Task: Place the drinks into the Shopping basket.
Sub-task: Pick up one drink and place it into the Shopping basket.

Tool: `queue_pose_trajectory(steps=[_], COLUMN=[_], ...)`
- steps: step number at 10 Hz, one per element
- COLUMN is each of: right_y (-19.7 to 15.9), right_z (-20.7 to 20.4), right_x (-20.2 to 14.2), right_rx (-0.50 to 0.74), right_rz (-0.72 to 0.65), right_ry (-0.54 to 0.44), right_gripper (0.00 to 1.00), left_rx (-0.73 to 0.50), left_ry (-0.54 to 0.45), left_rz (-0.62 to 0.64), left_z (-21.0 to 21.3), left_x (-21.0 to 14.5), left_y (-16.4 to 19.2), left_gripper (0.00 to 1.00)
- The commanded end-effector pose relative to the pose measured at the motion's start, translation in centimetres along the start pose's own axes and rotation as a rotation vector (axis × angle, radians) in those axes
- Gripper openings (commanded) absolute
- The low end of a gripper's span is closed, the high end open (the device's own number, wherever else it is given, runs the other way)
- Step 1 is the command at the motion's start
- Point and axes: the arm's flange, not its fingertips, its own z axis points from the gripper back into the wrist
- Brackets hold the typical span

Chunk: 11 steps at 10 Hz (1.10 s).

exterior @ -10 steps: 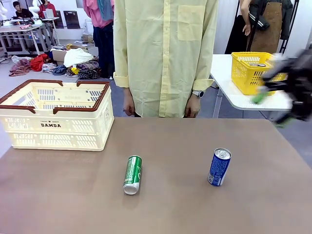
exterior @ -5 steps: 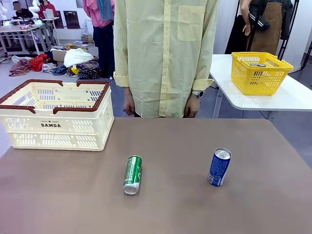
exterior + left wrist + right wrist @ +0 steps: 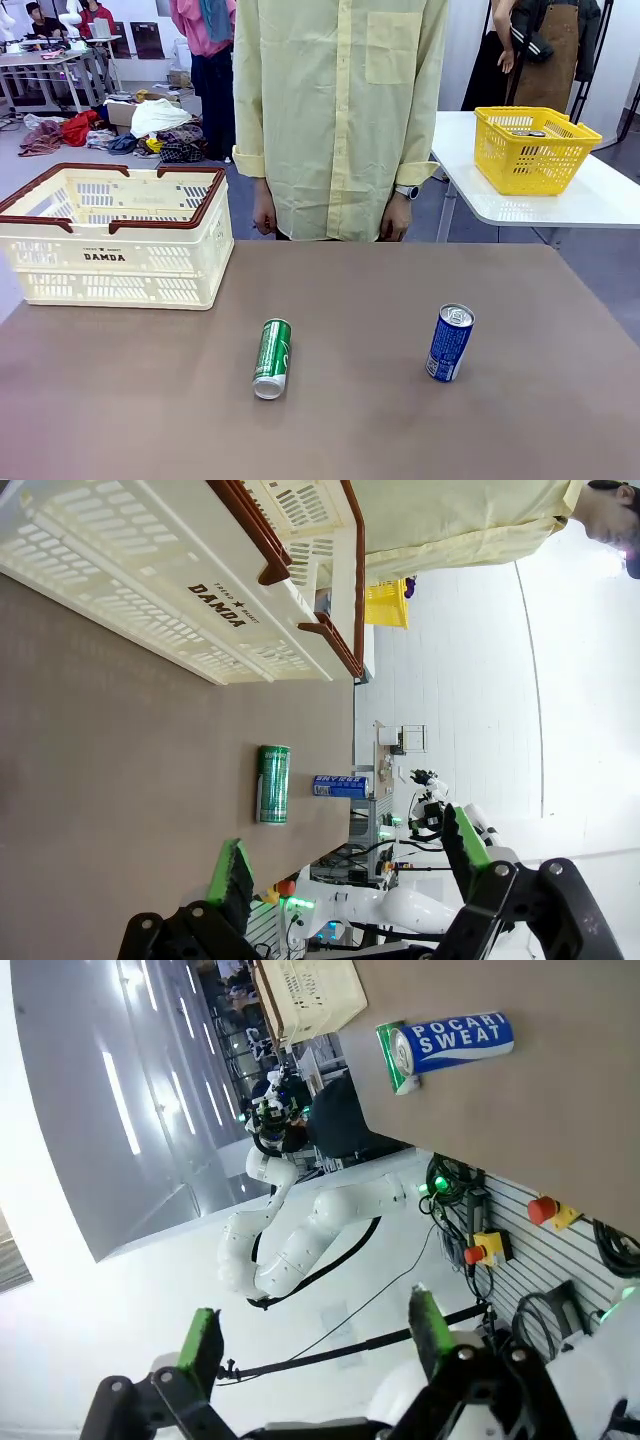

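A matte brown table point(image 3: 400, 430) is seen in a workroom. Beyond it stands a white side table point(image 3: 590, 205), and clothes point(image 3: 160, 125) are heaped on the floor at the far left. One person point(image 3: 340, 110) in a pale yellow shirt is stood at the far edge, arms hanging, with a wristwatch point(image 3: 405, 192) worn on one wrist.

"DAMDA" is printed in dark letters on the cream shopping basket point(image 3: 115, 255), which is set at the far left of the table. "POCARI SWEAT" can be read in white on the blue can point(image 3: 450, 343) in the right wrist view. The white lettering on the green can point(image 3: 272, 358) cannot be made out.

Two cans are counted, both on the bare table outside the shopping basket. The green can is laid on its side near the middle, silver top toward the robot. The blue can is stood upright, well apart to its right. Two baskets are counted, the second being a yellow mesh basket point(image 3: 535, 150) on the side table.

The left gripper point(image 3: 345, 845) is held spread with nothing between its pads, away from both cans. The right gripper point(image 3: 312, 1315) is likewise spread and empty.
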Motion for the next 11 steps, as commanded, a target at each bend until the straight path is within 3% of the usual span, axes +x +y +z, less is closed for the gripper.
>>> queue_pose_trajectory(steps=[1,3,4,6,7,8,11], right_y=[0.4,0.4,0.4,0.4,0.4,0.4,0.4], right_z=[-0.2,-0.2,-0.2,-0.2,-0.2,-0.2,-0.2], right_x=[-0.1,-0.1,-0.1,-0.1,-0.1,-0.1,-0.1], right_rx=[-0.005,-0.005,-0.005,-0.005,-0.005,-0.005,-0.005], right_rz=[-0.022,-0.022,-0.022,-0.022,-0.022,-0.022,-0.022], right_ry=[0.013,0.013,0.013,0.013,0.013,0.013,0.013], right_gripper=[1.00,1.00,1.00,1.00,1.00,1.00,1.00], left_rx=[-0.001,0.000,0.267,0.433,0.580,0.672,0.875], left_ry=[0.013,0.000,0.062,0.269,0.380,0.487,0.491], left_rz=[-0.018,0.000,0.072,-0.155,-0.242,-0.269,-0.376], left_z=[0.3,0.0,-3.8,-12.4,-17.5,-23.5,-36.4], left_x=[-0.2,0.0,-0.4,-3.4,-4.6,-5.4,-13.0], left_y=[0.1,0.0,-5.7,-17.3,-21.0,-23.4,-24.1], left_gripper=[1.00,1.00,1.00,1.00,1.00,1.00,1.00])
